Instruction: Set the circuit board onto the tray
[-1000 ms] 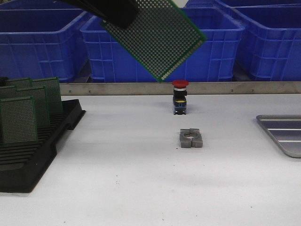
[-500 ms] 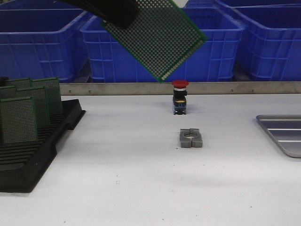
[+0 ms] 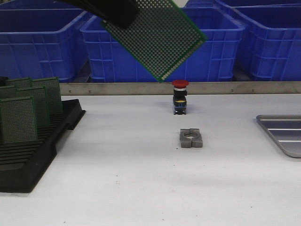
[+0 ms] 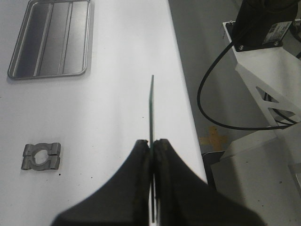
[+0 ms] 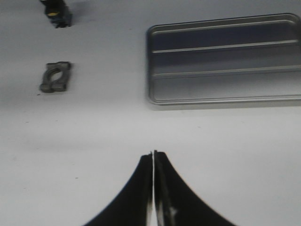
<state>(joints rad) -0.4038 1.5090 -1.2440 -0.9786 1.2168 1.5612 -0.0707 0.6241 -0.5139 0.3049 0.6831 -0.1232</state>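
High over the table, my left gripper is shut on a green perforated circuit board, which hangs tilted in front of the blue crates. In the left wrist view the board shows edge-on, pinched at my left gripper. The grey ridged tray lies empty at the right edge of the table; it also shows in the left wrist view and the right wrist view. My right gripper is shut with nothing in it, above bare table on the near side of the tray.
A black slotted rack at the left holds several more green boards. A red-capped push button and a grey metal clamp block stand mid-table. Blue crates line the back behind a metal strip.
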